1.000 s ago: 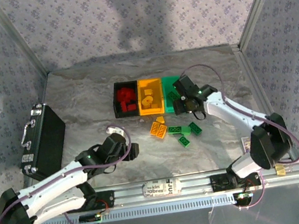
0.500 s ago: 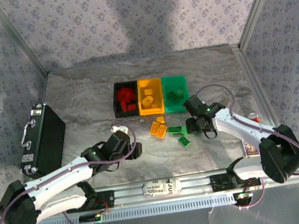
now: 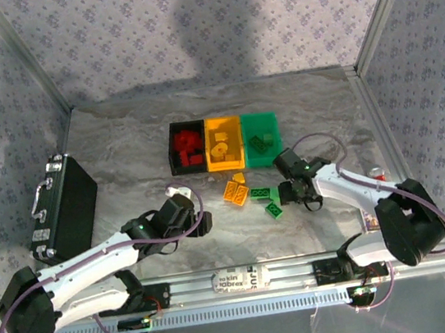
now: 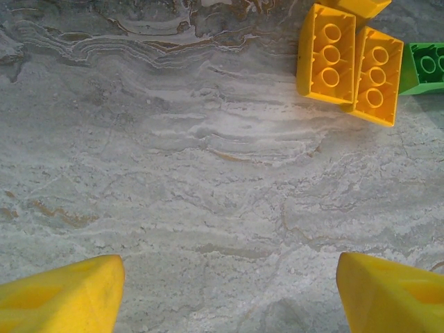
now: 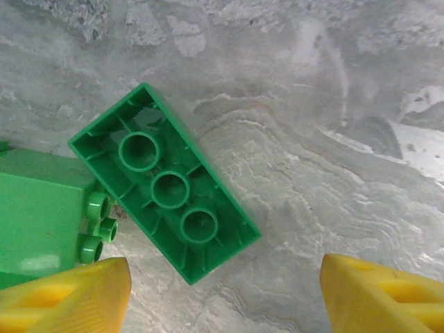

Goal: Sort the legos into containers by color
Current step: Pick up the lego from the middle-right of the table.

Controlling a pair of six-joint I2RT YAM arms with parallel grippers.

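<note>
Top external: marble table (image 3: 119,139), black case (image 3: 66,206) at left; black bin (image 3: 190,170), yellow bin (image 3: 227,167), green bin (image 3: 263,161) in a row, part-filled. Right gripper (image 3: 291,192) spread wide, empty, over loose green legos (image 3: 261,195); right wrist resolves one green brick (image 5: 166,184) hollow-side up. Left gripper (image 4: 229,267) spread, empty, near two inverted yellow bricks (image 4: 326,45).

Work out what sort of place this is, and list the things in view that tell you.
Probably a robotics lab test cell, not a home: a left arm and right arm bolted to an aluminium rail, patterned cloth walls closing in the table, and legos beside small colour bins.
</note>
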